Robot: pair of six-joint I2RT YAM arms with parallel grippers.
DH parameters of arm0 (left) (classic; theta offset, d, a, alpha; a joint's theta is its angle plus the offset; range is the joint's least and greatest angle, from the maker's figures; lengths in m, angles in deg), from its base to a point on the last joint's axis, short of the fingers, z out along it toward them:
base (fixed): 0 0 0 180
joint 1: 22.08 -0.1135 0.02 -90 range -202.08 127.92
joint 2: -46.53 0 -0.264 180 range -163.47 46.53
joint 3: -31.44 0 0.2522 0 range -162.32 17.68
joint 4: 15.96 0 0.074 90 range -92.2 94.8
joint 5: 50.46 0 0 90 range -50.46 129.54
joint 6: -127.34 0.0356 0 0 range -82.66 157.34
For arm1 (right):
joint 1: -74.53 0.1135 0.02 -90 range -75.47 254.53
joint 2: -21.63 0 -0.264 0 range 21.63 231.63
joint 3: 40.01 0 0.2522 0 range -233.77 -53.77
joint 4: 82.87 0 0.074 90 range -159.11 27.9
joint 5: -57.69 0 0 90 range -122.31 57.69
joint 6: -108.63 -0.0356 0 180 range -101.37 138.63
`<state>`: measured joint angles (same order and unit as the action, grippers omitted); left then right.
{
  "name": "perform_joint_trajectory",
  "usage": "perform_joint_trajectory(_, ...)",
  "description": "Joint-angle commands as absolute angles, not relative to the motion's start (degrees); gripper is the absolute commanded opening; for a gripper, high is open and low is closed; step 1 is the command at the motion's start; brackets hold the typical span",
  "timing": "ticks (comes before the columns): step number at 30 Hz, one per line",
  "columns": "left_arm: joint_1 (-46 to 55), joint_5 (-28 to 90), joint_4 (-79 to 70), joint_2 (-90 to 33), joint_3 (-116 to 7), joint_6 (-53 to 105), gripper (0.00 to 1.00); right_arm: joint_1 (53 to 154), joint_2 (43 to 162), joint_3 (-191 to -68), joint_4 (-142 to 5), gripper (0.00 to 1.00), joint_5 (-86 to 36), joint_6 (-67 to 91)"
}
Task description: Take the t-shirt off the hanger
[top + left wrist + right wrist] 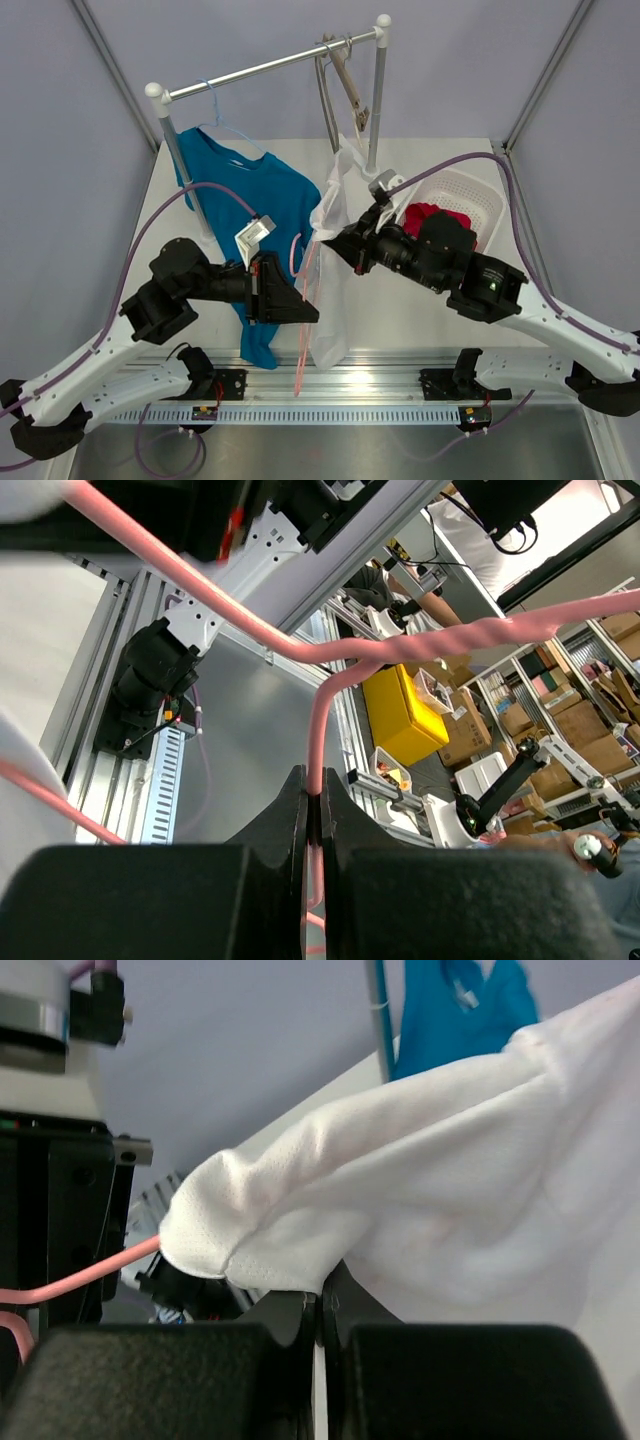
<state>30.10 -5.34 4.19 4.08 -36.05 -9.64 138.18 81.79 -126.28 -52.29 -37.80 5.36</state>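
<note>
Draping limp off the pink hanger (pixel 322 715) clamped in left claw (pixel 315 798), white t-shirt (pixel 450 1160) seems pinched by right claw (pixel 320 1302).

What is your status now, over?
Left gripper shut on pink hanger. Right gripper shut on white t-shirt. T-shirt still draped over hanger. Blue shirt hangs behind, not blocking.

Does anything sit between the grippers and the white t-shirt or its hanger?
Nothing visible. The right gripper is shut on the white t-shirt; the left gripper is shut on the pink hanger, whose arm pokes from the shirt's shoulder.
</note>
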Motion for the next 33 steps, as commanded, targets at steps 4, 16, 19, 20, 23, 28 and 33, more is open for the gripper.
perform_joint_trajectory(4, 30.5, -8.1, 0.8, 6.1, -33.6, -9.8, 0.0, 138.4, 76.9, -128.8, -58.2, 0.0, -54.6, 5.8)
perform_joint_trajectory(16, 30.5, -14.0, 0.8, 10.3, -33.0, -10.3, 0.0, 131.5, 86.0, -135.3, -60.9, 0.0, -69.9, 15.6)
perform_joint_trajectory(19, 30.5, -15.2, 0.8, 12.0, -33.6, -9.7, 0.0, 129.6, 88.4, -136.4, -59.5, 0.0, -70.8, 15.5)
perform_joint_trajectory(20, 30.5, -15.2, 0.8, 13.6, -34.0, -9.0, 0.0, 129.7, 88.2, -135.7, -59.3, 0.0, -70.1, 14.9)
perform_joint_trajectory(23, 30.5, -13.6, 0.9, 16.7, -35.8, -7.2, 0.0, 129.6, 85.5, -133.5, -58.7, 0.0, -66.5, 11.2)
perform_joint_trajectory(28, 30.5, -13.9, 1.0, 19.4, -39.3, -4.3, 0.0, 129.6, 85.2, -136.1, -54.3, 0.0, -70.1, 13.6)
perform_joint_trajectory(33, 30.5, -17.4, 0.9, 20.2, -40.7, -5.3, 0.0, 127.4, 88.7, -141.0, -53.7, 0.0, -70.5, 16.3)
